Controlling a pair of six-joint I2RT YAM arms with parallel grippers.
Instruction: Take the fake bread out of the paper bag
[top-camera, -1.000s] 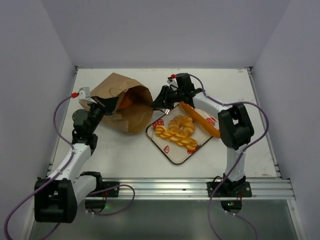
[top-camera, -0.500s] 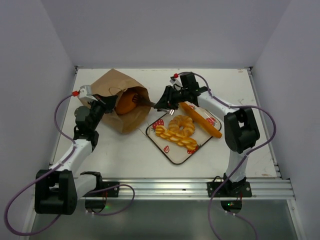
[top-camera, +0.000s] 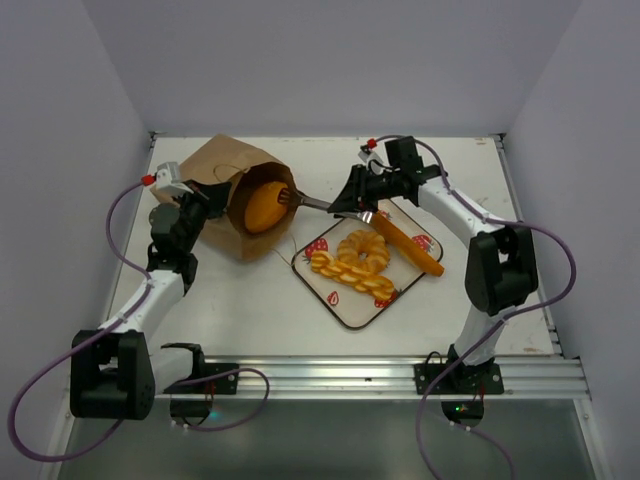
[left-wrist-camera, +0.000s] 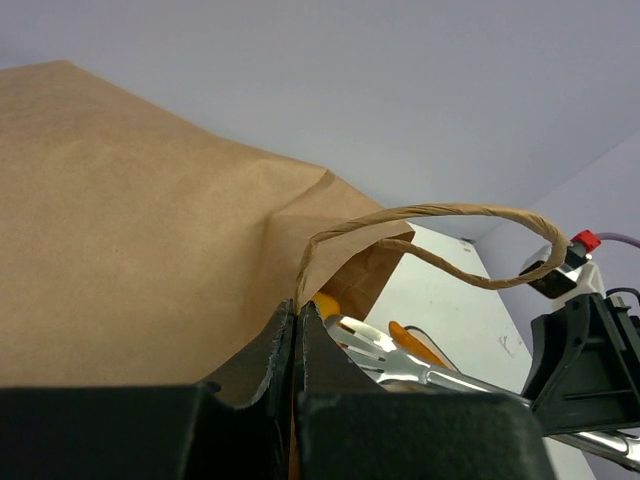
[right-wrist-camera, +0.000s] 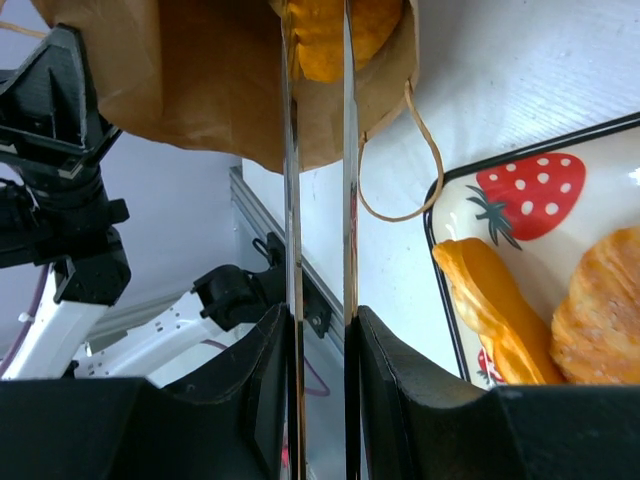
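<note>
Your left end effector (left-wrist-camera: 296, 330) is fully closed, its two fingers pinching the rim of the brown kraft paper bag (top-camera: 215, 170). The bag lies at the far left of the white worktop (top-camera: 250, 300), with its mouth open to the right. One twisted-paper loop handle (left-wrist-camera: 450, 209) arches free above the mouth.

Your right end effector (right-wrist-camera: 318, 330) reaches in from the right, squeezed partly closed on a pair of long metal tongs (right-wrist-camera: 290, 200). The two thin tong arms run out from between its fingers toward the bag. Their forked tips meet the round glossy orange bread piece (top-camera: 262, 205), which sits just inside the bag's mouth. In the right wrist view the arms flank that piece on either side, but the tips are out of view there. You cannot tell from these views how firmly the piece is pinched.

Just right of the bag and nearer to you lies the white strawberry-printed tray (top-camera: 345, 305), turned corner-on. It carries three other golden plastic pieces:
- a braided loaf (top-camera: 350, 272) along its near-left side
- a ring doughnut (top-camera: 352, 243) touching the loaf on the far side
- a long thin baguette (top-camera: 402, 241) slanting across its far-right edge, beneath your right arm
</note>
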